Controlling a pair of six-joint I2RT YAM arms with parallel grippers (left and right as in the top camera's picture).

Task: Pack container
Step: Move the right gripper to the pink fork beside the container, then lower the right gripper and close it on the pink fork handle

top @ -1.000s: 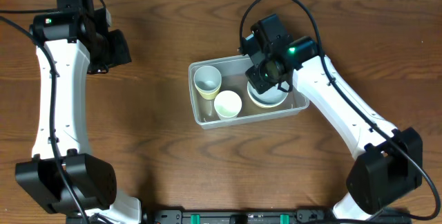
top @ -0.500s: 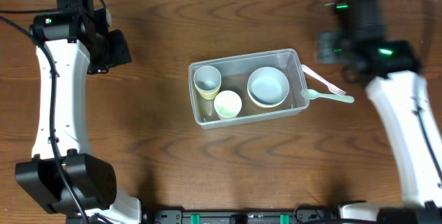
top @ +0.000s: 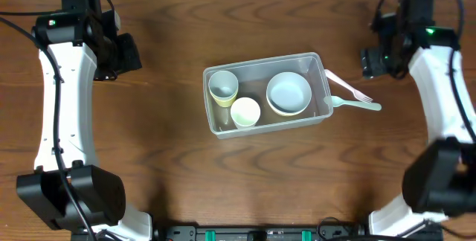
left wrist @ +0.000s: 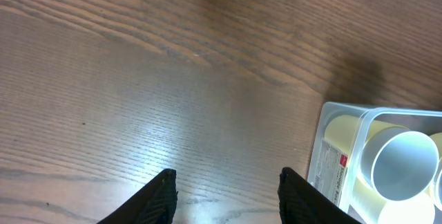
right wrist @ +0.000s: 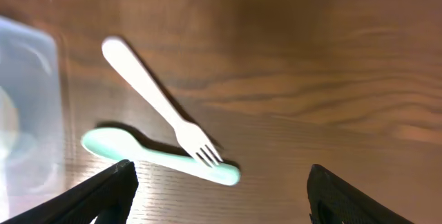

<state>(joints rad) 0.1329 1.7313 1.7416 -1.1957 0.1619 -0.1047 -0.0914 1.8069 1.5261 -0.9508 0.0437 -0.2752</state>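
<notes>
The clear container (top: 260, 62) sits mid-table and holds a pale upright cup (top: 223, 86), a cream cup (top: 245, 111) and stacked bowls (top: 288, 94). Just right of it a pink fork (top: 348, 86) lies across a mint spoon (top: 355, 104). My right gripper (top: 374, 62) hovers beyond them, open and empty. In the right wrist view the fork (right wrist: 159, 103) and spoon (right wrist: 159, 156) lie ahead of the right gripper (right wrist: 224, 196), with the container (right wrist: 27, 113) at the left. Far left, my left gripper (top: 123, 55) is open and empty; its wrist view shows the container's corner (left wrist: 331, 169).
Bare brown wood surrounds the container. The left gripper (left wrist: 226, 189) hangs over bare tabletop, with a cup (left wrist: 404, 165) visible inside the bin at the right edge of that view.
My right gripper has left the container, where the bowls stay, swung out to the far right of the table and opened its jaws. The left arm has not moved.
</notes>
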